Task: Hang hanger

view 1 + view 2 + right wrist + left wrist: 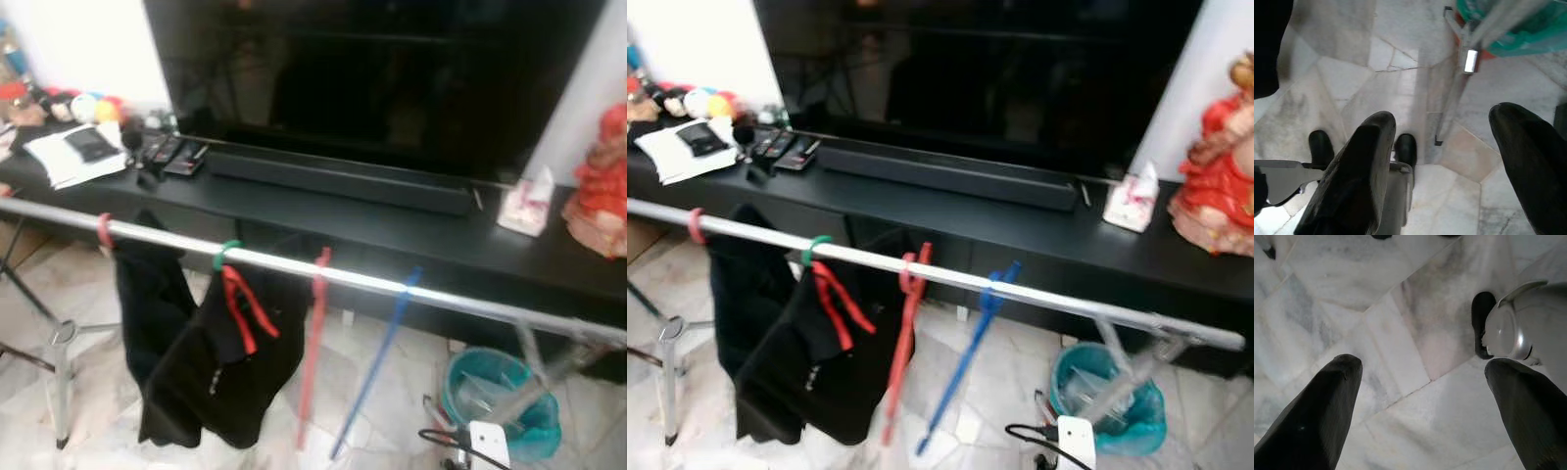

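Since your left gripper (1422,396) and right gripper (1449,161) both hang wide open and empty over the marble floor (1400,308), with red hanger (906,333) and blue hanger (970,352) already on the rail (1038,291) well above them, confirm each hook is seated.

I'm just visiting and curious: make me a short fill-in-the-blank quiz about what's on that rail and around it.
1. Left to right, the hooks on the rail are pink, green, red and ____.
2. The garments hanging from the rail are ____ in colour.
3. The teal bin stands on the floor under the rail's ____ end.
4. Both grippers, left and right, point down at the marble ____.

Missing words: blue; black; right; floor
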{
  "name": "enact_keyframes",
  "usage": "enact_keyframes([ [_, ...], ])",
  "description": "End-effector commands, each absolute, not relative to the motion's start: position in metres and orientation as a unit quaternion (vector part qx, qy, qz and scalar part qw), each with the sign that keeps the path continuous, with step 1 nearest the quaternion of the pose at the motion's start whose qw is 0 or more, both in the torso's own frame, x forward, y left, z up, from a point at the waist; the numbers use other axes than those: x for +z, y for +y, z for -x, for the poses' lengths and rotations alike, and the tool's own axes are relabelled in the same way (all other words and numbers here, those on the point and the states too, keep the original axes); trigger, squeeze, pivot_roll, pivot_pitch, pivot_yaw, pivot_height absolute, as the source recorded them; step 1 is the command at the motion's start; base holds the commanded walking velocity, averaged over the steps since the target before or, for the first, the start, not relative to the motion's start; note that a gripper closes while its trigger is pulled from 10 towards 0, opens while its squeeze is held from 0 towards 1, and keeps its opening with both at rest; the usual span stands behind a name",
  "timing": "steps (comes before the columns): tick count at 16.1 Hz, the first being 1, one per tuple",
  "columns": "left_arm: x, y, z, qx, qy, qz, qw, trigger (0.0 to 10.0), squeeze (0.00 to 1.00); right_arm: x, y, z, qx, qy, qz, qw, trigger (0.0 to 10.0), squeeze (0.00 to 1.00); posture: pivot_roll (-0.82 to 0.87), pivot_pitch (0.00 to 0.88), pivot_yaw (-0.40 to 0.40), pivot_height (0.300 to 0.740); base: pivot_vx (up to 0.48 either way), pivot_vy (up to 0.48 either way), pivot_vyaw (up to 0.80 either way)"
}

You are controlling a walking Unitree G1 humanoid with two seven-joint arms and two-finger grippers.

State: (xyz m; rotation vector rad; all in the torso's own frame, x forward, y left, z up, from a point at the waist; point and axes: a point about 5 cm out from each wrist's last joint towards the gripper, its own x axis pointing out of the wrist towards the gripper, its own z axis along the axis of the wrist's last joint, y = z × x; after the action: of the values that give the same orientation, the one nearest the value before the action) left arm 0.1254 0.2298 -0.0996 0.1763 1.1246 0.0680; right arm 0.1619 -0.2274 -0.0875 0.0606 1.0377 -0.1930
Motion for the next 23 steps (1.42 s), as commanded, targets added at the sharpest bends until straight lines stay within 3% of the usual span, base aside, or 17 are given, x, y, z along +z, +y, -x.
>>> enact_keyframes([
  [1, -0.100, 0.233, -0.123, 0.035, 0.535, -0.087, 0.839, 10.0, 0.00, -0.088, -0.226, -0.162, -0.094, 0.495, -0.033, 0.863, 10.0, 0.00, 0.06, 0.000, 0.018, 0.740, 0.000, 0.345, 0.00],
  [12, -0.098, 0.229, -0.132, 0.029, 0.526, -0.090, 0.845, 10.0, 0.00, -0.088, -0.226, -0.162, -0.097, 0.495, -0.038, 0.863, 10.0, 0.00, 0.06, 0.000, 0.018, 0.740, 0.000, 0.324, -0.35],
  [19, -0.095, 0.231, -0.138, 0.029, 0.519, -0.097, 0.849, 10.0, 0.00, -0.087, -0.226, -0.163, -0.095, 0.493, -0.038, 0.864, 10.0, 0.00, 0.07, 0.000, 0.017, 0.740, 0.000, 0.000, 0.00],
  [23, -0.086, 0.243, -0.151, 0.076, 0.469, -0.074, 0.877, 10.0, 0.00, -0.087, -0.226, -0.163, -0.094, 0.493, -0.037, 0.864, 10.0, 0.00, 0.08, 0.000, 0.014, 0.740, 0.000, 0.000, 0.00],
])
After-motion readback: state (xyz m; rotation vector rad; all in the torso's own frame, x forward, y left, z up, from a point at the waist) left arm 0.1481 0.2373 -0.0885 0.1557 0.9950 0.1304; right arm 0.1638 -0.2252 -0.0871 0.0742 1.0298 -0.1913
